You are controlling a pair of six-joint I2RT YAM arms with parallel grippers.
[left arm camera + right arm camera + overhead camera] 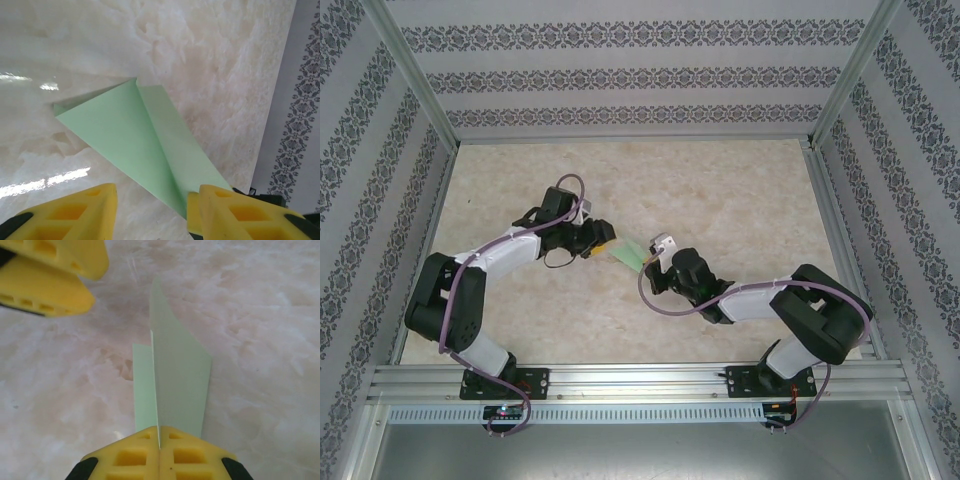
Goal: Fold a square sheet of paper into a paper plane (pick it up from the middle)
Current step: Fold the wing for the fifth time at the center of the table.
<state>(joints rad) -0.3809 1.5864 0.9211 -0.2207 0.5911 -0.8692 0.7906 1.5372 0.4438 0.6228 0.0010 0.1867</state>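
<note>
The square sheet of paper is folded into a slim pale green paper plane point(628, 252), held just above the table between the two arms. My right gripper point(159, 437) is shut on its upright centre fold, and the wings point(177, 370) spread away from the fingers. My left gripper point(152, 200) is open at the other end. The plane point(145, 135) narrows toward the gap between the yellow fingers point(220, 210), and its edge runs in behind the right-hand one. From above, the left gripper point(600, 245) and right gripper point(650, 256) face each other across the plane.
The beige marbled table top point(720, 200) stretches out around both arms. Patterned walls point(640, 70) and aluminium frame rails point(620, 380) enclose it. The left gripper's yellow fingers point(50, 270) sit at the upper left of the right wrist view.
</note>
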